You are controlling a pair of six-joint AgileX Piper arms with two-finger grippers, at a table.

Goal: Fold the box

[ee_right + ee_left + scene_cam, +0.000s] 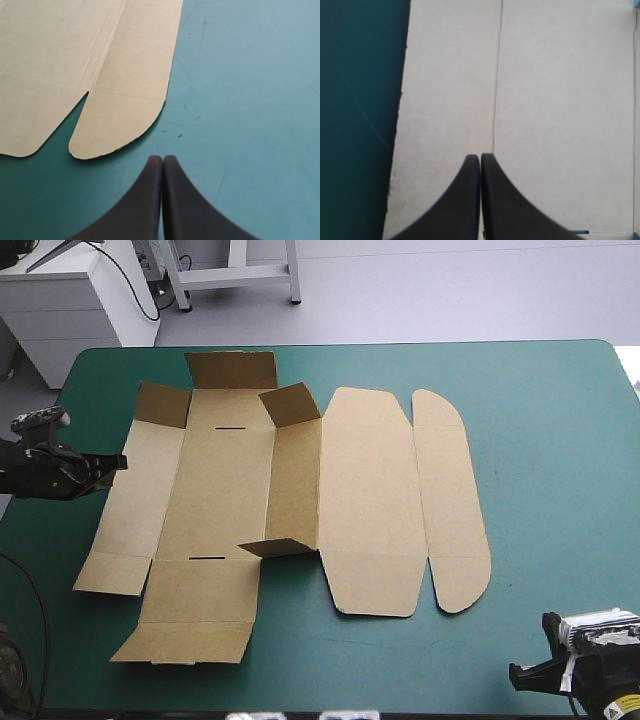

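- Flat-cut brown cardboard box (220, 490) spread open on teal-green covered table (540, 440), left of centre, well short of the right edge.
- Mostly flat sheet: wide base panel with two short dark slits, broad lid panel with rounded corners to the right of it, then narrow round-ended tuck flap (452, 500) outermost on the right.
- Partly raised: long side wall (295, 480) between base and lid, with both its small end flaps turned inward; far-left corner flap and far end flap also tilted up.
- Long axis of whole sheet running left to right across table; creases and single panels running near to far; tuck flap pointing toward table's right edge.
- Left black two-fingered hand (118, 462) (480, 159) pinched together, empty, tips over box's (560, 100) left outer panel at a crease; contact unclear.
- Right black two-fingered hand (528, 676) (163, 159) pinched together, empty, over bare table (240, 100) near the near-right corner, close to the rounded near end of the tuck flap (115, 125), not touching.
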